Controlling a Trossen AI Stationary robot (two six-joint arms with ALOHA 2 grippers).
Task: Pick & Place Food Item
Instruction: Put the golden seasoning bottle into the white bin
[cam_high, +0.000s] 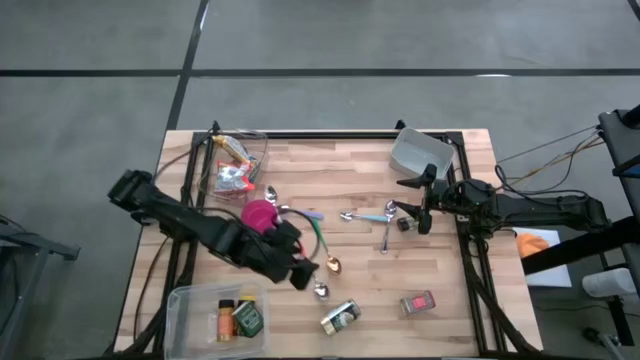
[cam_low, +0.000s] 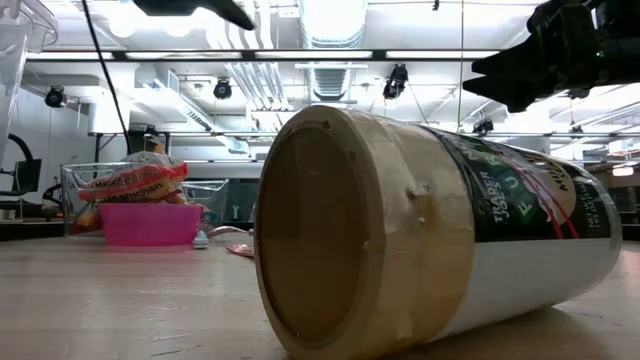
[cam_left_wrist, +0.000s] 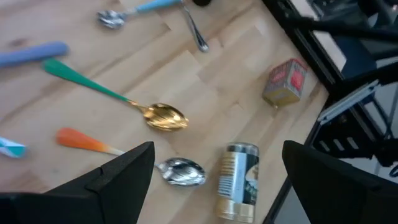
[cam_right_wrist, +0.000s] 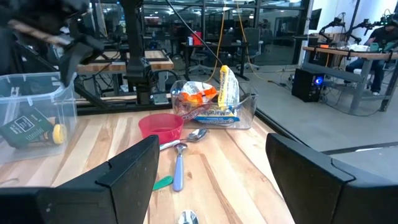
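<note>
From my seat, the likeliest food item is the small jar lying on its side near the front edge of the bench, label up, free of any grip; which item is meant I can't settle. In the left wrist view it lies just beyond the left tool, whose fingers stand wide apart with nothing between them, tilted down over the cutlery. I judge that arm is lining up for a pick, since the jar shows between its fingers.

Just right of the jar sits a small red-labelled tin, well clear of it. At the front-left corner a clear tub already holds two or three packaged items, so I take it for the drop point. A second clear bin at the back-left holds snack packets, beside a pink bowl. A third container, grey, sits at the back right.

I count about six spoons scattered mid-bench, among them a gold one.

The right tool hovers mid-right, fingers apart and empty, waiting.
</note>
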